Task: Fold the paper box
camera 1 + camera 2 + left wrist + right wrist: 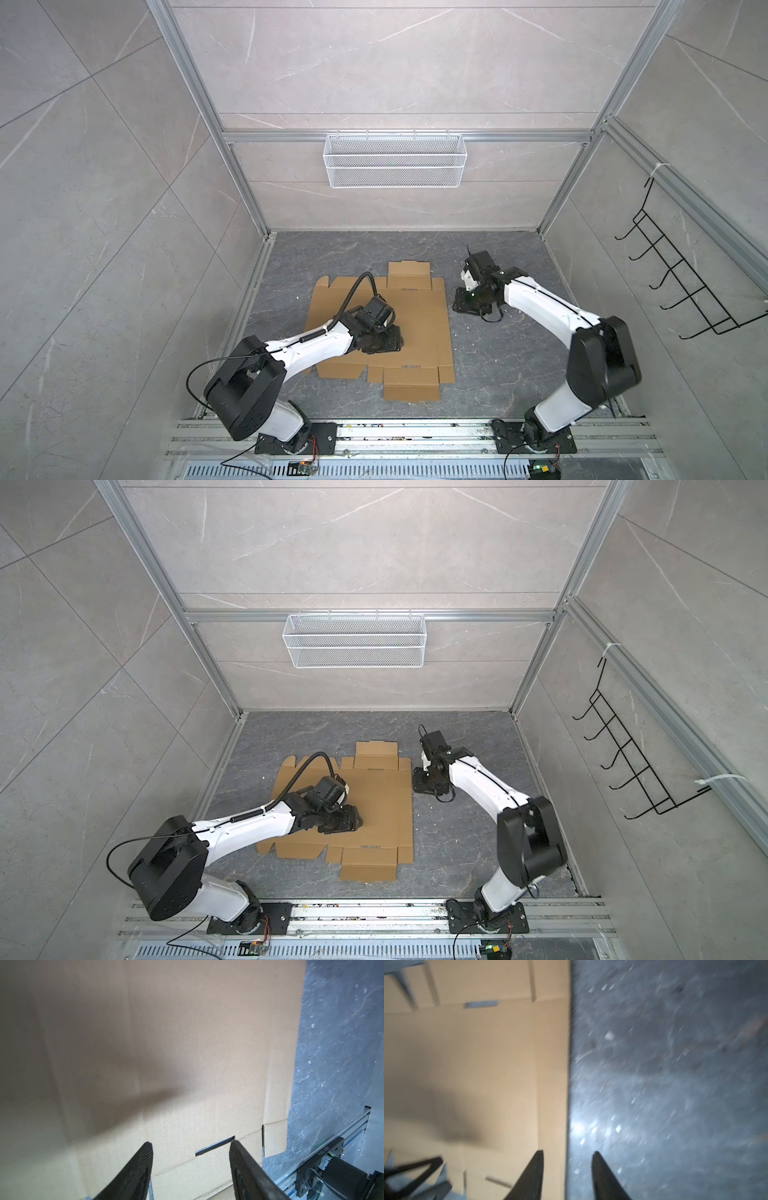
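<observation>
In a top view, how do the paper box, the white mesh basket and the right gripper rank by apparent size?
1. paper box, the flat sheet, largest.
2. white mesh basket; it hangs on the back wall, perhaps nearer the camera, so this is only as it looks.
3. right gripper, clearly smallest.

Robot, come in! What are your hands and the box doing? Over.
Left hand open, low over paper box middle. Right hand open, astride its right edge. Box a flat sheet, unfolded. Only small white bits on table nearby.
</observation>
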`<state>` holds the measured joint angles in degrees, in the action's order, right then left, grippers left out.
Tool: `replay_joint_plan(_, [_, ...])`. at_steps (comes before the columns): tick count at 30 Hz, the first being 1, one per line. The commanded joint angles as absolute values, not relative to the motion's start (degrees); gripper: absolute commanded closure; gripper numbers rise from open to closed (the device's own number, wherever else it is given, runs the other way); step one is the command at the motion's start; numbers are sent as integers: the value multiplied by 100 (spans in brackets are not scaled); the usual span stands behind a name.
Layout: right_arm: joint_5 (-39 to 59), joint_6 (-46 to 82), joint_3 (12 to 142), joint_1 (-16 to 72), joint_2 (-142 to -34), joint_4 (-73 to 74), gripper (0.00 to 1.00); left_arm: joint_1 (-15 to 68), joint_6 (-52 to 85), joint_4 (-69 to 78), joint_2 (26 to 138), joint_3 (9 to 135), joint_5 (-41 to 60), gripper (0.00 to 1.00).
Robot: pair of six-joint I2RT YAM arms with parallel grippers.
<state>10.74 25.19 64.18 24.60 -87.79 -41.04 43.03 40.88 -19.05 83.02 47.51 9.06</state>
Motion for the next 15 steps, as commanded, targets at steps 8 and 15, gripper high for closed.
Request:
replay_joint_plan(8, [2177, 4502, 4622, 4374, -8206, -2710, 70, 3755, 3732, -1594, 7884, 4348, 1218, 42])
replay_joint_plan(15, [2130, 4508, 4326, 4420, -8671, -2261, 73, 3746, 3884, -1160, 7872, 3692, 1057, 44])
